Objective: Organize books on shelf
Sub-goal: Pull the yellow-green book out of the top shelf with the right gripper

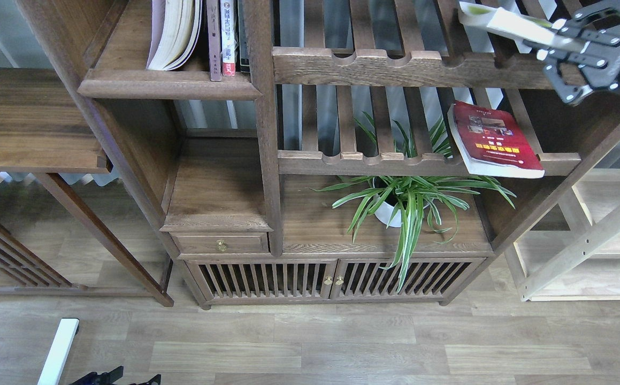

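My right gripper (549, 45) is at the top right, shut on the yellow-green book (502, 24). It holds the book tilted and edge-on above the upper slatted rack (395, 67). The red book with a yellow band (494, 140) lies flat on the lower slatted rack (363, 160). The pale white-lavender book (173, 32) stands on the solid dark shelf (168, 84) at the upper left, beside slim volumes (221, 37). Only a dark part (112, 377) shows at the bottom edge, perhaps my left arm.
A potted spider plant (406, 200) stands on the cabinet top under the racks. A pale wooden rack (588, 240) is at the right. A dark wooden table (26, 123) is at the left. A white bar (58, 350) lies on the floor.
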Controlling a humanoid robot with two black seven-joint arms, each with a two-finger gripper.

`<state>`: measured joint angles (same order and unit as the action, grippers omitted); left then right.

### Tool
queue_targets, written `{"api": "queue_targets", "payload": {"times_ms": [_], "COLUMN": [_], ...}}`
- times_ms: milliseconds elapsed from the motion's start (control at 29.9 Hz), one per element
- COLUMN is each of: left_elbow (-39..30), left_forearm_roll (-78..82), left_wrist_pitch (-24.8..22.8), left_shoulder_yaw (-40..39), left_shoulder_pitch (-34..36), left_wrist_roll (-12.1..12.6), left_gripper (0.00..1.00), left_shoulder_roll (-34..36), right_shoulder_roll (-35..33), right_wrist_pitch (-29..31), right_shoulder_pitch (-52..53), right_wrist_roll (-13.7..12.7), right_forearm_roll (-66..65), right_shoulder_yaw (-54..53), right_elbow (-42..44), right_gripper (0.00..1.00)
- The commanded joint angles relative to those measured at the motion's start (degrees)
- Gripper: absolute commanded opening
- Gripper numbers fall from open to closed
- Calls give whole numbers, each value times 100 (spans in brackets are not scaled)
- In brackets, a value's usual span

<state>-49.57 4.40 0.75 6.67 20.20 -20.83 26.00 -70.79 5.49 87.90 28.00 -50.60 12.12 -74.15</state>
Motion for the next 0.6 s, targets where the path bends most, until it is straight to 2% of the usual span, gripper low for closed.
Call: {"api": "queue_targets", "payload": {"times_ms": [0, 401, 568], "left_elbow": [8, 61, 61], "left_forearm_roll": [8, 8, 8], "left_wrist_pitch": [-14, -14, -14], "left_shoulder_yaw": [1, 1, -8], "left_shoulder_pitch": [2, 46, 55], "left_wrist_roll": [0, 0, 0], "left_gripper": [89, 90, 90], "left_shoulder_roll": [2, -7, -7], "right_shoulder_roll": [-277, -1024, -1244], "right_wrist_pitch": [320, 848, 875], "right_shoulder_pitch": [-10, -45, -80], "right_wrist_roll": [0, 0, 0], "right_forearm_roll": [23, 23, 41], "right_shoulder_yaw": [-183, -246, -237], "right_elbow": [-3, -12, -12], "right_gripper": [2, 3, 3]}}
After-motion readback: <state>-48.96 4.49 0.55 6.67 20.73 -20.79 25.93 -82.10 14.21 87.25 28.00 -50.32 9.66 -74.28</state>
